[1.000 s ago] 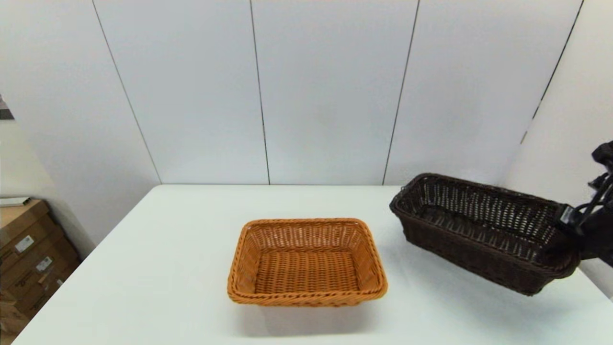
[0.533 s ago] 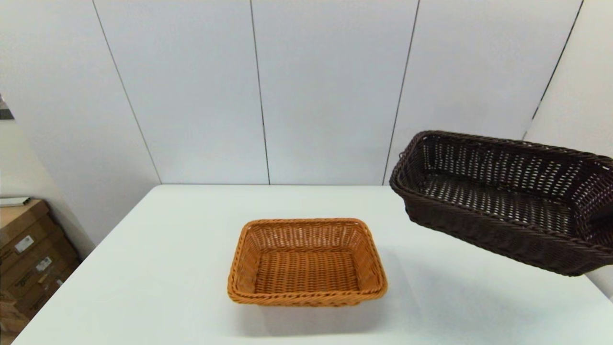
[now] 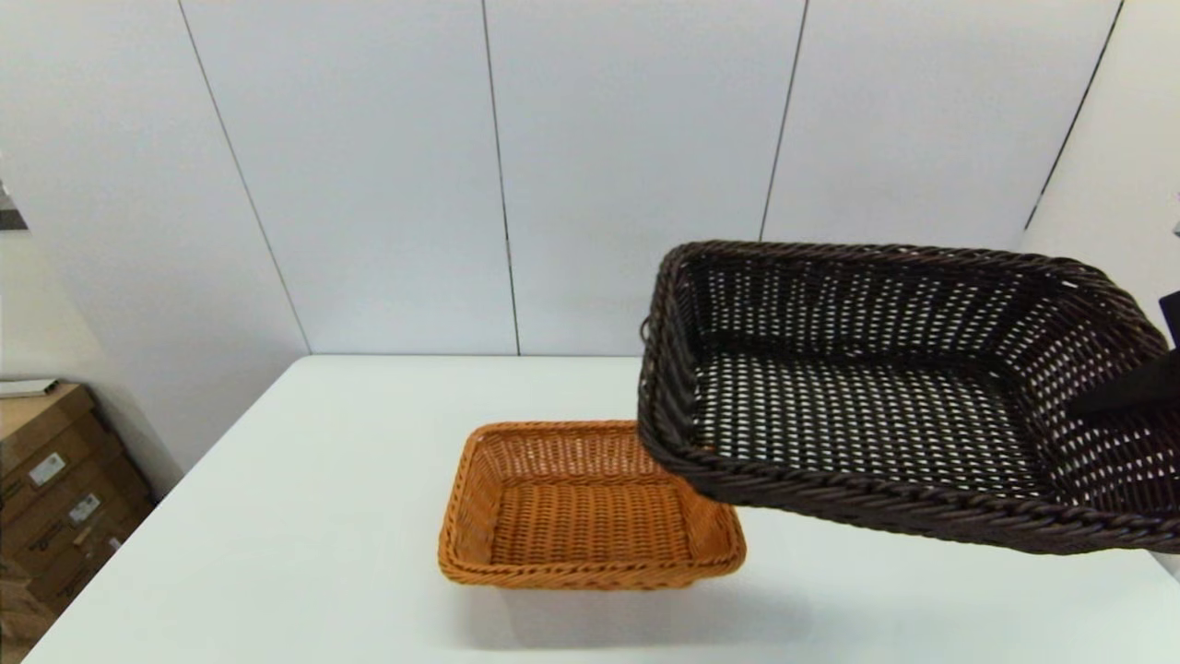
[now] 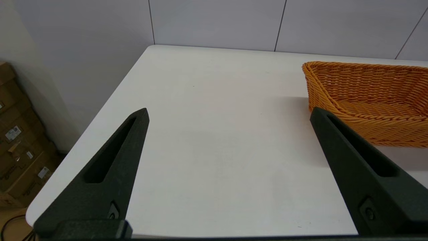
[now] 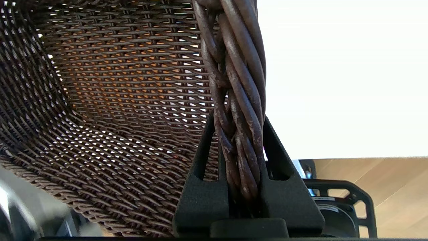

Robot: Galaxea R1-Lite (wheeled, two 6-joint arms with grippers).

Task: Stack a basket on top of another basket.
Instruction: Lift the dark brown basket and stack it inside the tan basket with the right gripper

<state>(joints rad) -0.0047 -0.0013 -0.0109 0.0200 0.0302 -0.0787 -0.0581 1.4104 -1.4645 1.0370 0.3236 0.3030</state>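
From the head view, the dark basket (image 3: 885, 415) hangs in the air to the right of the orange basket (image 3: 590, 505), its near-left corner overlapping that basket's far-right corner, lifted clear so it can pass over the rim. It tilts a little, since it is held by one end only. The orange basket sits flat on the white table (image 3: 304, 516), open side up, ready to take the other. In the left wrist view, the left gripper (image 4: 229, 115) hovers idle over bare table beside the orange basket, fingers spread wide and holding nothing. In the right wrist view, the right gripper (image 5: 239, 134) is clamped on the dark basket's braided rim (image 5: 235, 77), one finger on each side, a grip that suits thin wicker walls.
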